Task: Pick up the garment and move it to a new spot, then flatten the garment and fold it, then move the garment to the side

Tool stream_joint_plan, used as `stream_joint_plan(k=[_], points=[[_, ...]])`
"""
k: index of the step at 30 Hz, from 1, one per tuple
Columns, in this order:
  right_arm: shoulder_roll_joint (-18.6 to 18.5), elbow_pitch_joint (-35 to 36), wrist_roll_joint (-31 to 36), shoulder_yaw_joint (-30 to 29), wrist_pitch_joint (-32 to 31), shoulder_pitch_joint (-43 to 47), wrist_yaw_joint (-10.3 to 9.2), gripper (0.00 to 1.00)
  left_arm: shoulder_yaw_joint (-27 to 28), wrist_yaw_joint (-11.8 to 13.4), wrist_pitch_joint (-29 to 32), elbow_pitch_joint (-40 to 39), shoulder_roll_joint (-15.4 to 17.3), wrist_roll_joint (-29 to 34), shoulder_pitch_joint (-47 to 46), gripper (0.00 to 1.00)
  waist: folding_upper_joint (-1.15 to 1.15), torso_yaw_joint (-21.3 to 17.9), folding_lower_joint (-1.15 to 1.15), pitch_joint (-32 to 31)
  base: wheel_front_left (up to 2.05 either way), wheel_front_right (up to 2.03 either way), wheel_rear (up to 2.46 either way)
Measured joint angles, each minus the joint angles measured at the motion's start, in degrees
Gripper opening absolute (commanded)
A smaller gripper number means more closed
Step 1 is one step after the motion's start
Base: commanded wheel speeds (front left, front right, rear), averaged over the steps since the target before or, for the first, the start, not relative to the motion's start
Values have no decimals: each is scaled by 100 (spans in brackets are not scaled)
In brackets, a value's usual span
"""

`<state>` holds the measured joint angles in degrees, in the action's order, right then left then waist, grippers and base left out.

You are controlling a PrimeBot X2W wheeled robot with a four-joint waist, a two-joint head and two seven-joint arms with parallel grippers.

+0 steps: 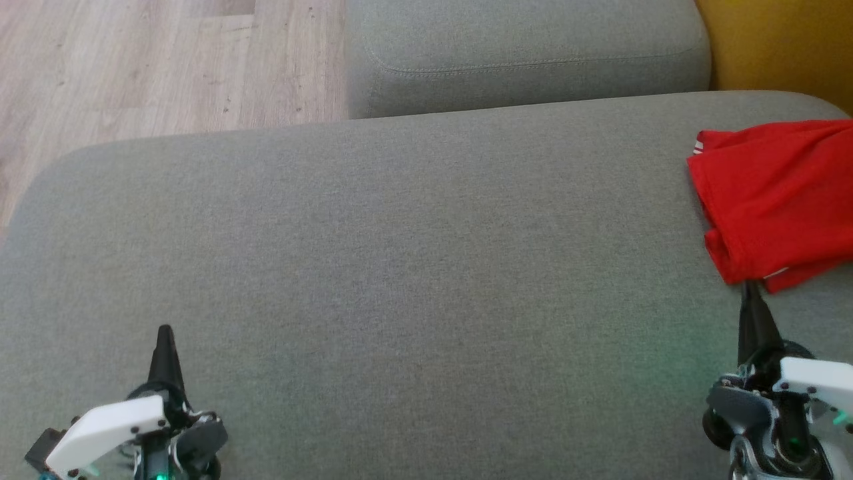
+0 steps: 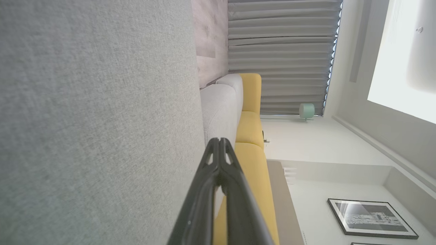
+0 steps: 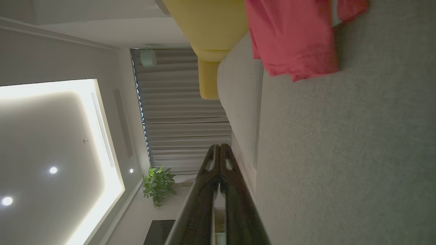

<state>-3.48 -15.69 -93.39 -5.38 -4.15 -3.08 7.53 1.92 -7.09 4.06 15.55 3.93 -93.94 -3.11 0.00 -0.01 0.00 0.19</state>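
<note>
Your left pincer [image 1: 164, 333] and right pincer [image 1: 752, 290] sat clenched, empty, at bottom. Folded garment [image 1: 776, 200] lay far right; little looked left to do.

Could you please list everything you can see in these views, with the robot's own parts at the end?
garment: one, red with white trim, at the right end of the seat cushion
seat cushion: one, grey, spanning the head view
second cushion: one, grey, beyond the seat cushion
sofa section: one, yellow, top right corner
floor: one, pale wood, upper left
curtains: one set, grey, pleated, far side of the room
lamp-like object: one, mint green, by the curtains
framed picture: one, black frame, on a white wall
plant: one, green, near the curtains
left gripper: one, dark, shut, lower left
right gripper: one, dark, shut, lower right, tip by the garment's near edge
</note>
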Motion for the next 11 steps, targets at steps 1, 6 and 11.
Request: stream_joint_plan(k=[1,6,11], points=[[-1,1,-9,-8,-1,-20,0,0,0,0,1,1,-1,-12,-13,0,0,0,0,0,0,0,0],[-1,-1,-9,-25,-42,-28,0,0,8,0,42,3,-4,-11,-14,0,0,0,0,0,0,0,0],[-1,-1,-9,-32,-43,-28,0,0,15,0,43,3,-5,-11,-14,0,0,0,0,0,0,0,0]])
